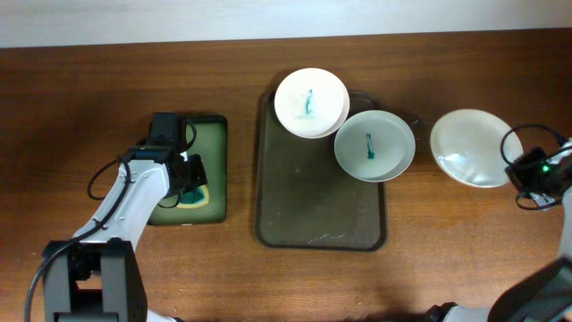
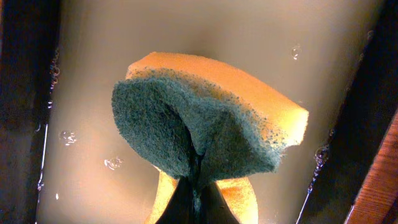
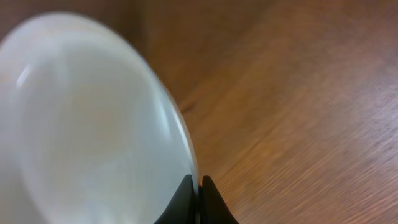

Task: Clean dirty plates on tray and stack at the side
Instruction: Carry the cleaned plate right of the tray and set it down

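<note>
Two white plates with teal smears lie on the dark olive tray (image 1: pixel 304 206): one (image 1: pixel 310 103) at its far edge, one (image 1: pixel 374 145) overhanging its right rim. A third white plate (image 1: pixel 465 148), without a smear, is to the right of the tray; my right gripper (image 1: pixel 517 170) is shut on its right rim, also seen in the right wrist view (image 3: pixel 198 183) with the plate (image 3: pixel 87 137) to the left. My left gripper (image 1: pixel 189 174) is shut on a yellow sponge with green scrub face (image 2: pixel 205 118), over the small green-lined tray (image 1: pixel 214 134).
The small tray's wet floor (image 2: pixel 93 155) shows water drops and dark rims on both sides. Bare wooden table (image 1: pixel 447 259) lies around both trays. Cables trail by both arms.
</note>
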Controlling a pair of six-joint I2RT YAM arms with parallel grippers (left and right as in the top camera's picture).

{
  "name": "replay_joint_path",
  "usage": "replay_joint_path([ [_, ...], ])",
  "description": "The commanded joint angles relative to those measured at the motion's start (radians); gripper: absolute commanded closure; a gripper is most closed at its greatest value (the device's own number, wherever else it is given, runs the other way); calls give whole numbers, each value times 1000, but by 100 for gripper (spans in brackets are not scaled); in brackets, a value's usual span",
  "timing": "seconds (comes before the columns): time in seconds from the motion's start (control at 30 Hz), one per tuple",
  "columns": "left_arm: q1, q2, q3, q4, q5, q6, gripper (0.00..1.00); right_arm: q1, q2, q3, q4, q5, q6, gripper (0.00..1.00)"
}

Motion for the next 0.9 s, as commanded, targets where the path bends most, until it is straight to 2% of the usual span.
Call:
replay_joint_path([
  [0.0, 1, -11, 3, 0, 4, 12, 100, -32, 154, 13, 8, -8, 19, 96],
  [0.07, 1, -11, 3, -1, 4, 12, 100, -29, 225, 13, 26, -5, 18, 92],
  [0.13, 1, -11, 3, -1, 4, 12, 100, -17, 188, 14, 33, -25, -32, 54],
  [0.17, 1, -11, 3, -1, 3, 12, 100, 5, 133, 16, 36, -70, -45, 48],
  [0.2, 1, -11, 3, -1, 4, 12, 100, 37, 72, 17, 38, -97, -59, 48],
  [0.23, 1, -11, 3, -1, 4, 12, 100, 125, -31, 18, 44, -118, -137, 48],
  [0.3, 1, -11, 3, -1, 4, 12, 100, 291, -111, 18, 48, -112, -271, 49],
  [0.37, 1, -11, 3, -1, 4, 12, 100, 476, -89, 17, 72, 35, -308, 49],
  [0.43, 1, -11, 3, -5, 23, 12, 100, 638, 62, 17, 171, 263, -308, 48],
  [0.5, 1, -11, 3, -9, 27, 12, 100, 656, 195, 17, 259, 304, -317, 50],
  [0.57, 1, -11, 3, -8, 27, 12, 100, 655, 244, 17, 269, 211, -357, 61],
  [0.63, 1, -11, 3, -10, 27, 12, 100, 654, 254, 19, 242, 204, -354, 92],
  [0.67, 1, -11, 3, -16, 26, 12, 100, 654, 245, 24, 218, 213, -317, 96],
  [0.83, 1, -11, 3, -16, 26, 12, 100, 656, 106, 42, -29, 229, -199, 96],
  [0.87, 1, -11, 3, -16, 26, 12, 100, 660, 91, 41, -94, 161, -195, 96],
])
